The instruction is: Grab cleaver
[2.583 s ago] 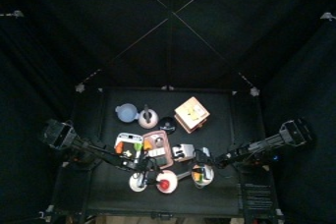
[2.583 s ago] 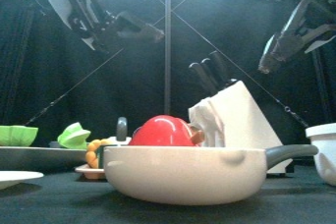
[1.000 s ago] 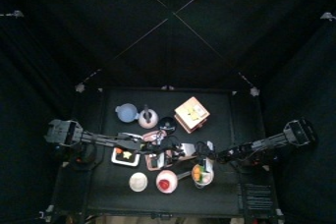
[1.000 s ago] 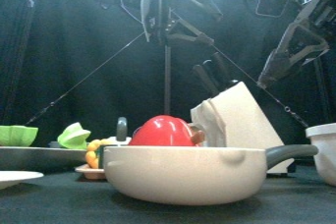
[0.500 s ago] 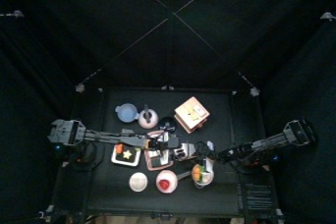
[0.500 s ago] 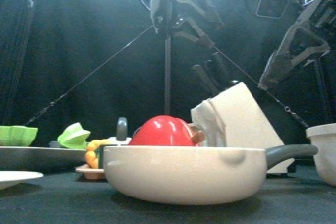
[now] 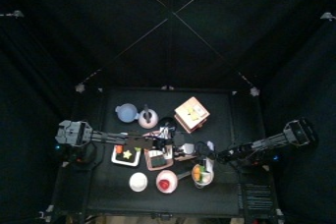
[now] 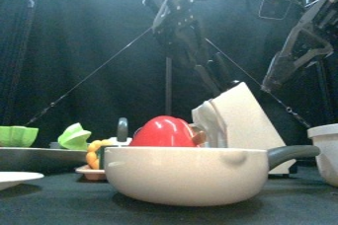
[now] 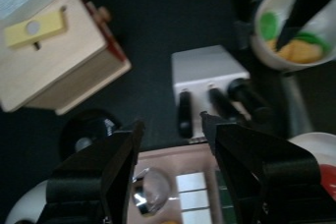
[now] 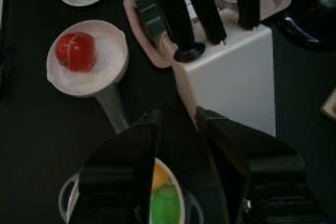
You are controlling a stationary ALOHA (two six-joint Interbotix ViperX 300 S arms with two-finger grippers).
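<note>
A white knife block (image 8: 239,116) stands at the table's middle, with several black handles (image 8: 208,72) sticking out of its top. I cannot tell which handle is the cleaver's; all blades are hidden in the block. My left gripper (image 9: 171,128) (image 8: 179,7) is open and hangs above the block (image 9: 210,71), its jaws over the handles (image 9: 211,104). In the front view it is just above the block. My right gripper (image 10: 180,120) is open and empty, just beside the block (image 10: 237,71) and apart from the handles (image 10: 195,12).
A white pan (image 8: 185,175) with a red pepper (image 8: 165,130) stands at the front. A wooden box (image 7: 192,113), a food tray (image 7: 130,152), a white plate (image 7: 138,181) and a bowl of green and yellow food (image 7: 201,174) crowd around the block.
My left arm has swung from the left side toward the middle and now hangs over the knife block. My right arm has barely moved.
</note>
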